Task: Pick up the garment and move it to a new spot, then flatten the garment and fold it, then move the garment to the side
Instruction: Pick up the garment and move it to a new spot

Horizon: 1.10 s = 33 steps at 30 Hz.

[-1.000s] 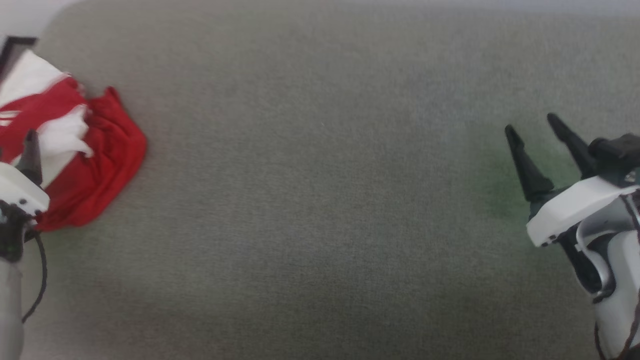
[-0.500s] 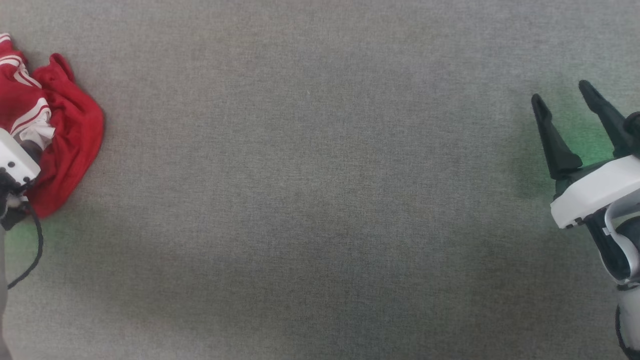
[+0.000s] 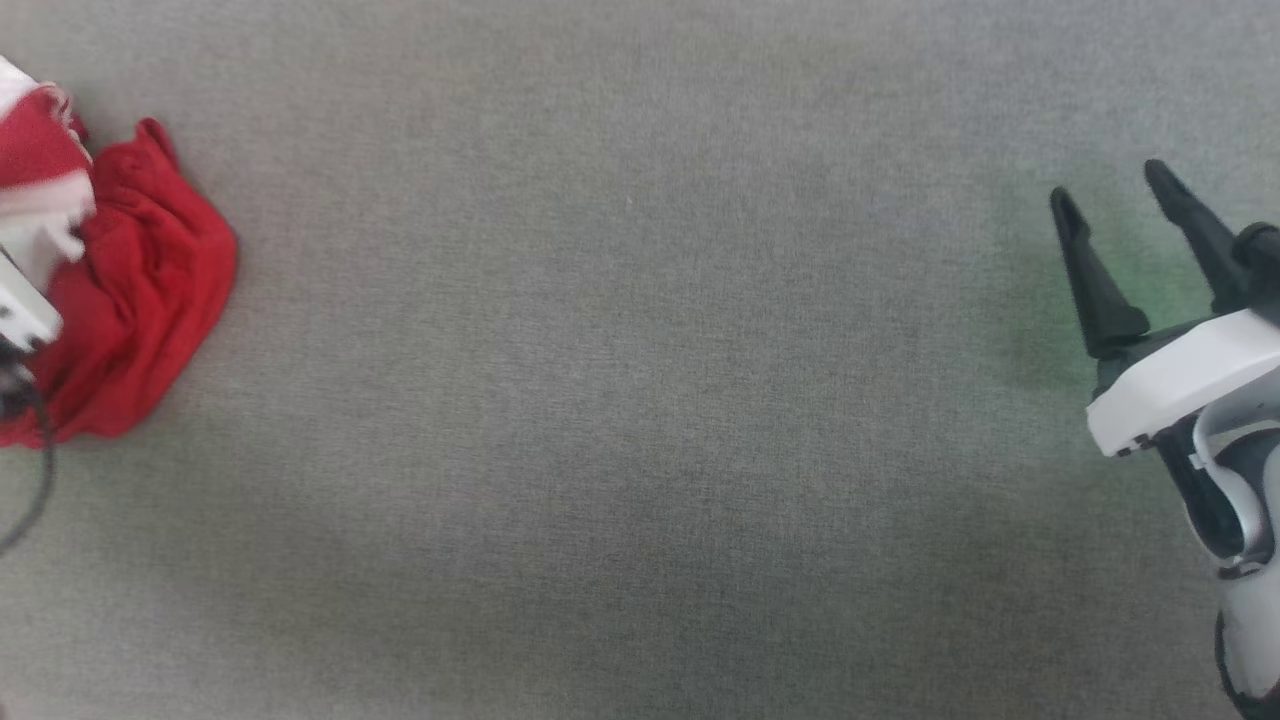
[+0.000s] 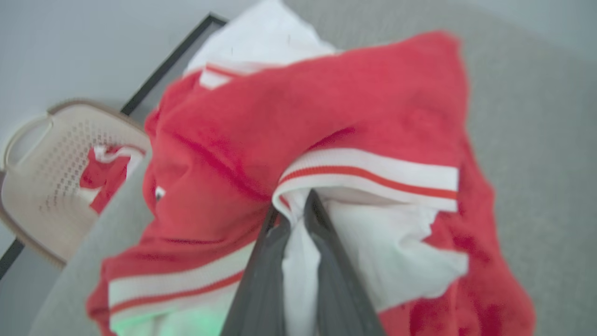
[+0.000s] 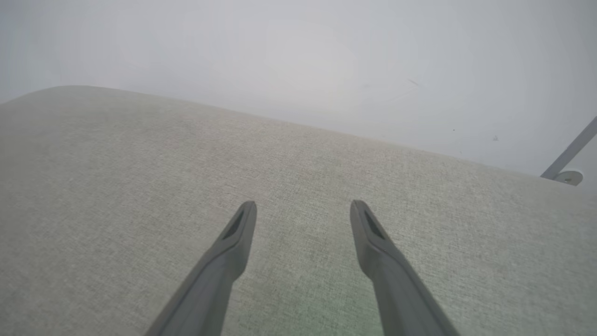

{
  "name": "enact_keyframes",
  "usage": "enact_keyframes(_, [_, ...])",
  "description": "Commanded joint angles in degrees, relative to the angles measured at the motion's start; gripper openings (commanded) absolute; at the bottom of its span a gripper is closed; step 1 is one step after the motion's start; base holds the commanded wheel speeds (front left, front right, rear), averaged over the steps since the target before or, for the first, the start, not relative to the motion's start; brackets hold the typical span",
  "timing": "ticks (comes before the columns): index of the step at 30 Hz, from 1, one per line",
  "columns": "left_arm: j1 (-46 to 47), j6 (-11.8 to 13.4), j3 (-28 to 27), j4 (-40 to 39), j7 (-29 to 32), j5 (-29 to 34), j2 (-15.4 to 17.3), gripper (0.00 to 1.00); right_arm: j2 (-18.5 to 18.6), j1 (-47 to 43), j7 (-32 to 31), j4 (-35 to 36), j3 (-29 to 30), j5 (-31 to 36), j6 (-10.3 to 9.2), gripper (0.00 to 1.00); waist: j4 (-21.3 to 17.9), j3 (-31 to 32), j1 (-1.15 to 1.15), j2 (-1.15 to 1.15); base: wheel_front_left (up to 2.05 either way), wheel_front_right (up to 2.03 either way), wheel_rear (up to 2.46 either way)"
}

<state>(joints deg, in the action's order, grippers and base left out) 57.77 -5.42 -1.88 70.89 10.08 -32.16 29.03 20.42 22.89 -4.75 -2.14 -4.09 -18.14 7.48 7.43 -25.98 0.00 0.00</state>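
The garment [image 3: 140, 290], red with white sleeves and red-and-white striped trim, lies crumpled at the far left of the grey surface. In the left wrist view the garment [image 4: 326, 102] rises in a bunch. My left gripper [image 4: 294, 205] is shut on a fold of its white cloth just under a striped band. The head view shows the left gripper's white housing [image 3: 22, 300] at the left edge, over the cloth. My right gripper [image 3: 1108, 182] hovers open far to the right, well away from the garment. The same right gripper [image 5: 303, 205] holds nothing between its fingers.
A grey fabric surface [image 3: 640, 420] spreads wide between the two arms. Beyond its left end stands a beige perforated basket [image 4: 46, 154] with a small red-and-white cloth [image 4: 105, 172] inside. A dark frame edge [image 4: 172, 60] runs beside it. A pale wall [image 5: 298, 56] lies behind the surface.
My left gripper's fingers have closed on the garment's cloth. The head camera has shifted, so the whole picture moved. The right gripper has stayed open.
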Motion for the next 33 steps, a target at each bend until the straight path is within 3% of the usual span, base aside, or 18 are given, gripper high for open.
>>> enact_keyframes(1, [1.47,-0.45,0.22,-0.77,-1.26,0.25,1.06,0.0,-0.21,0.51,0.43,-0.28,-0.37,0.11,0.03,1.0,0.2,1.12,0.0,0.0,0.0,0.0,0.0])
enact_keyframes(13, [7.84,-1.9,6.21,-8.02,-6.48,4.23,4.54,0.0,-2.76,-1.49,3.44,-4.45,-0.67,-0.27,0.02,1.0,1.52,8.78,0.0,0.0,0.0,0.0,0.0])
enact_keyframes(26, [7.89,-2.0,10.9,-22.92,1.88,3.87,6.54,0.0,-4.89,-2.93,6.6,-8.1,-0.11,-1.53,0.02,1.0,0.58,15.41,0.0,0.0,0.0,0.0,0.0])
enact_keyframes(33, [4.01,-0.9,11.69,-37.02,9.01,2.1,6.81,0.0,-5.33,-3.56,8.02,-9.19,1.01,-1.95,0.02,1.0,-1.9,17.24,0.0,0.0,0.0,0.0,0.0])
